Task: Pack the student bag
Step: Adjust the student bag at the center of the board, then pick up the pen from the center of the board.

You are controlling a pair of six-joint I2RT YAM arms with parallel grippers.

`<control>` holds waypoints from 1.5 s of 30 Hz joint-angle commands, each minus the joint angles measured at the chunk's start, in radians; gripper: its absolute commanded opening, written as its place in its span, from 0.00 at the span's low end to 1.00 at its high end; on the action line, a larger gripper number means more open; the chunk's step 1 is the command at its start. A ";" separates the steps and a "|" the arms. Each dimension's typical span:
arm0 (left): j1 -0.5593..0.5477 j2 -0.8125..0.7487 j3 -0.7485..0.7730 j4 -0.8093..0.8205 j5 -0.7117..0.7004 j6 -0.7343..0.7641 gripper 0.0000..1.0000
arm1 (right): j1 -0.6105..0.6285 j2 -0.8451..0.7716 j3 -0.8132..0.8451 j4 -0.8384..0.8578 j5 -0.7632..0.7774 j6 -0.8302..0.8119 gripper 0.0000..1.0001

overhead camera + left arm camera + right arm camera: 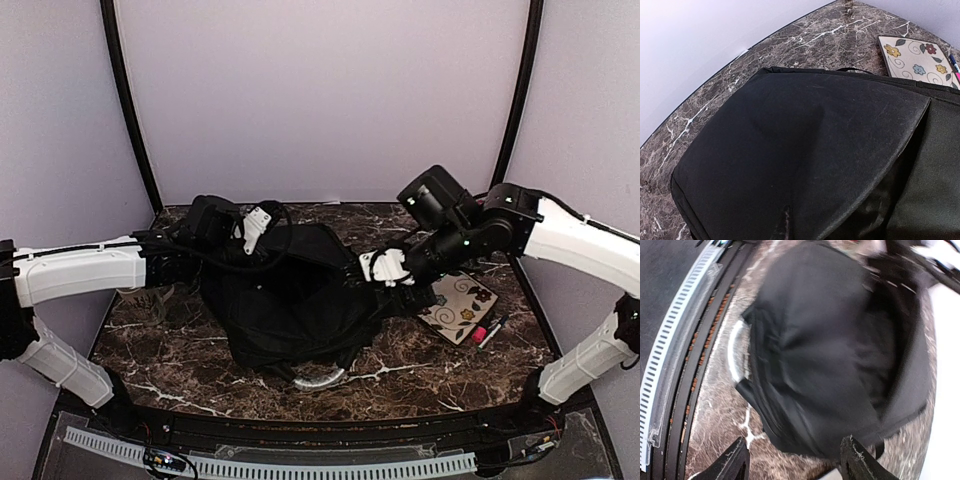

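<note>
Marble table (180, 350) carries the bag (290, 310) at its centre, mouth open. Right gripper (795, 462), jaws apart and empty, hangs over the bag; a notebook (458, 305) lies by the right edge. Left gripper (255, 228), closed, seems to pinch the far rim. Best keep that rim lifted and taut for loading.

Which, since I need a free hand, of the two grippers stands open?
The right gripper: its fingers stand apart above the student bag, nothing between them. The left gripper, at the bag's far side, is shut.
</note>
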 commanded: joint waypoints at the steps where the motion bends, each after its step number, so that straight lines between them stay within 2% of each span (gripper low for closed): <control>1: 0.009 -0.011 -0.012 0.072 0.040 0.054 0.00 | -0.177 -0.075 -0.054 -0.073 -0.128 0.031 0.62; 4: 0.010 -0.030 -0.059 0.115 0.053 0.064 0.00 | -0.340 -0.121 -0.150 -0.073 -0.149 0.031 0.61; 7: 0.009 -0.038 -0.085 0.131 0.057 0.074 0.00 | -0.513 -0.165 -0.278 -0.063 -0.088 0.001 0.59; 10: 0.009 -0.043 -0.091 0.130 0.066 0.075 0.00 | -0.711 -0.192 -0.363 -0.092 -0.072 -0.098 0.56; 13: 0.010 -0.048 -0.098 0.142 0.080 0.067 0.00 | -0.828 -0.212 -0.442 -0.128 0.007 -0.230 0.53; 18: 0.010 -0.042 -0.092 0.138 0.106 0.049 0.00 | -0.838 -0.306 -0.643 -0.035 0.199 -0.392 0.51; 23: 0.009 -0.051 -0.090 0.130 0.106 0.052 0.00 | -0.838 -0.284 -0.718 0.014 0.301 -0.431 0.42; 30: 0.010 -0.057 -0.091 0.125 0.100 0.059 0.00 | -0.841 -0.258 -0.777 0.131 0.405 -0.451 0.42; 37: 0.009 -0.063 -0.092 0.122 0.105 0.065 0.00 | -0.855 -0.240 -0.763 0.165 0.410 -0.472 0.48; 45: 0.009 -0.064 -0.091 0.117 0.106 0.069 0.00 | -0.886 -0.165 -0.752 0.192 0.420 -0.493 0.49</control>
